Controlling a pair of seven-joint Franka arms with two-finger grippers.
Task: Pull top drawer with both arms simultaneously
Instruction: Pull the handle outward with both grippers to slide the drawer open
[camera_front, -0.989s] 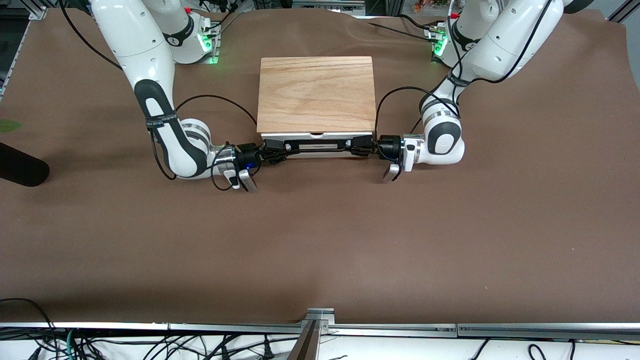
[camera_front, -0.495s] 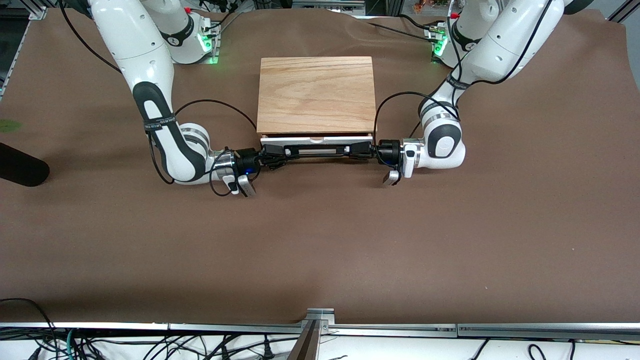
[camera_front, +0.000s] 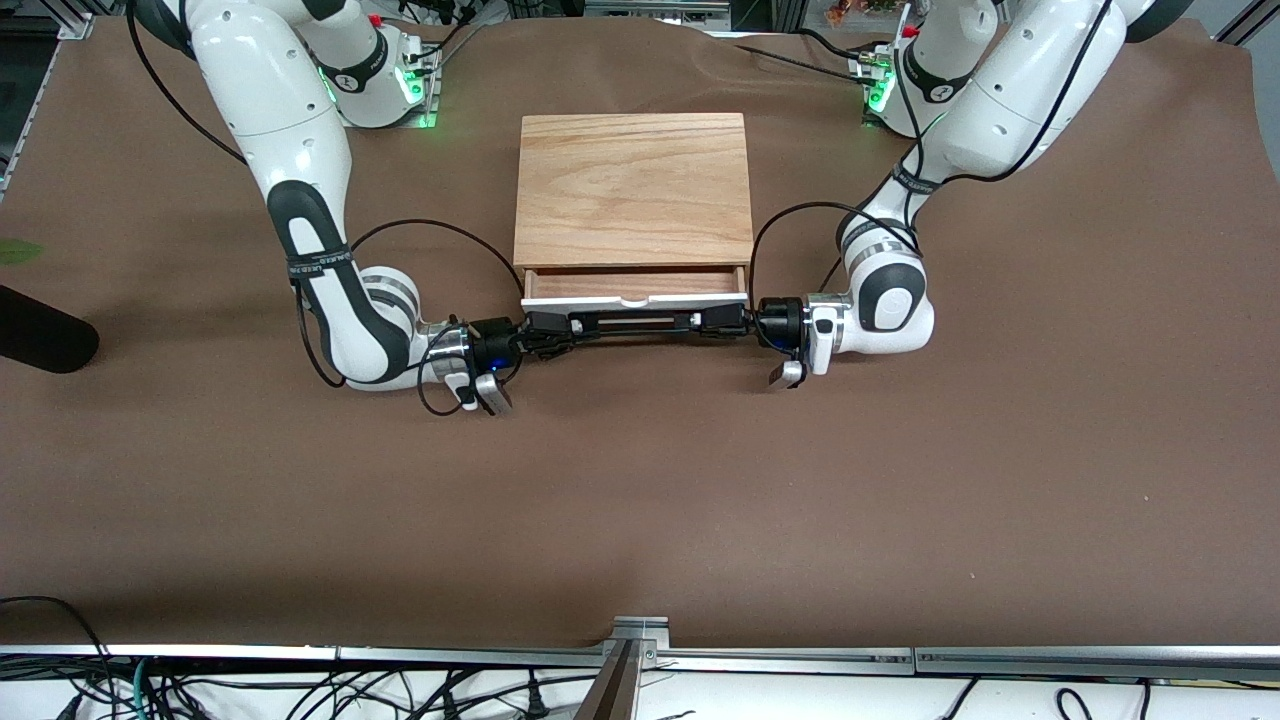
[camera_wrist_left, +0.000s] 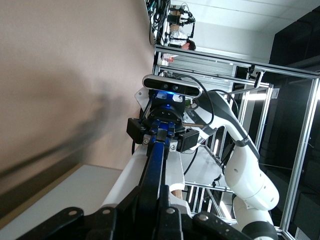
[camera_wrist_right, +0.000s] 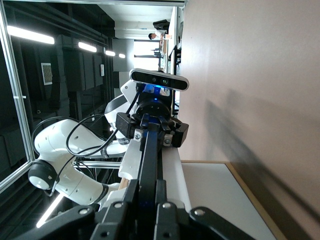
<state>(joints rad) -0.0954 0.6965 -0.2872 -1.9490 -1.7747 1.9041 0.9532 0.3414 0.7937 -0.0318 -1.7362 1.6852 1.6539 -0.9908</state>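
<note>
**Two grippers clamped on the handle of a partly opened top drawer**

A small wooden cabinet (camera_front: 633, 188) stands on the brown table (camera_front: 640, 500), midway between the two arm bases. Its top drawer (camera_front: 634, 290) is pulled out a short way toward the front camera, so that a strip of the light-wood tray shows between the cabinet top and the white front panel. The black wire handle (camera_front: 633, 322) runs across the front of that panel. The right gripper (camera_front: 545, 328) is closed on the end of the handle toward the right arm's end of the table; the left gripper (camera_front: 722, 319) is closed on the end toward the left arm's end. Each lies level and points along the handle at the other. In either wrist view the handle (camera_wrist_left: 155, 170) (camera_wrist_right: 148, 165) runs straight from the near fingers to the other arm's gripper, which is clamped on it.
</note>
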